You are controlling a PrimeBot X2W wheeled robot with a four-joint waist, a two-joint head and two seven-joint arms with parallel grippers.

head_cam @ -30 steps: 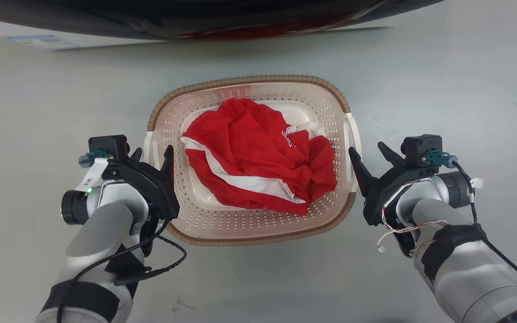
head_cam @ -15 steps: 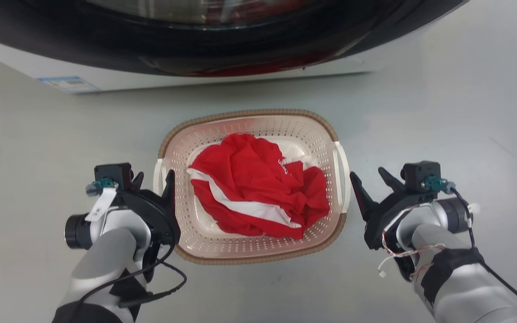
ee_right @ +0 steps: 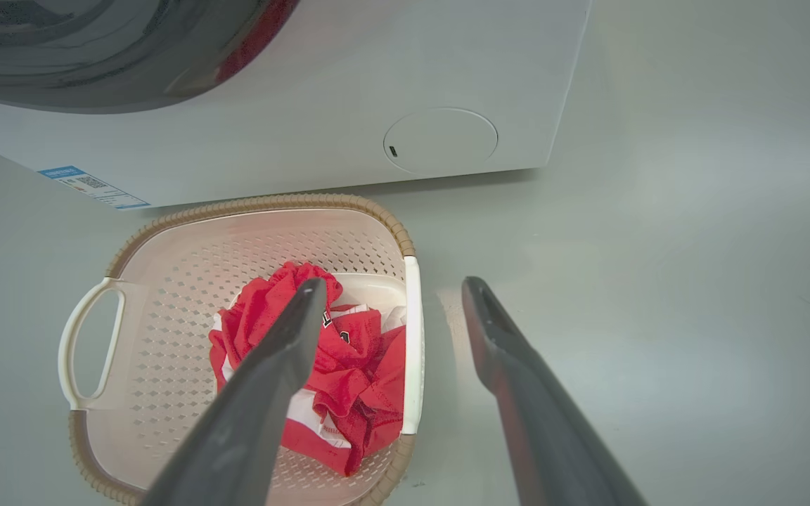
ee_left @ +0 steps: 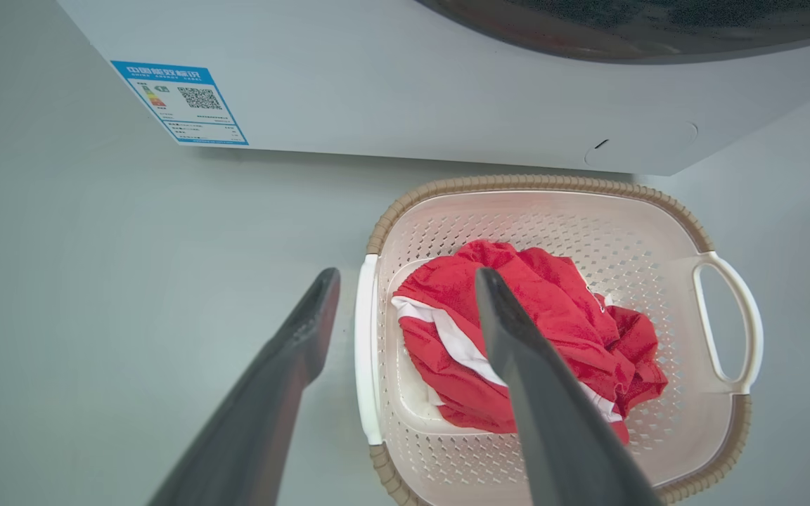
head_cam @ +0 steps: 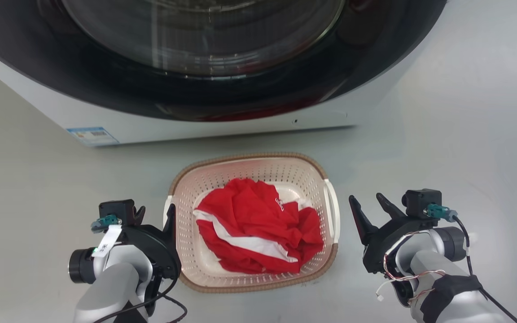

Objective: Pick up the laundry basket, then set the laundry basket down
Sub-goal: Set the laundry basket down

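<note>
- The laundry basket (head_cam: 246,157) sits on the pale floor (head_cam: 38,188), just near of the washing machine (head_cam: 204,123) and between your two grippers.
- Both tools are empty. The left gripper (head_cam: 155,210) has its jaws spread, and its inner finger is at the basket's left edge. The right gripper (head_cam: 365,197) is also spread wide, just right of the basket with a gap.
- Expect a light load. The shell is thin perforated plastic, and it holds a crumpled red garment (head_cam: 258,229) that is soft and adds little weight.
- The walls will likely flex if you squeeze them, so don't pinch the perforated sides.
- Take hold at the white side handles, which look the stiffest parts: the left handle (ee_left: 361,351) and the right handle (ee_right: 412,337).
- In each wrist view the fingers line up either side of that arm's handle bar. How far above it they sit, I cannot tell.
- Smooth plastic may slip, so close fully and lift both sides evenly to keep the basket level.
</note>
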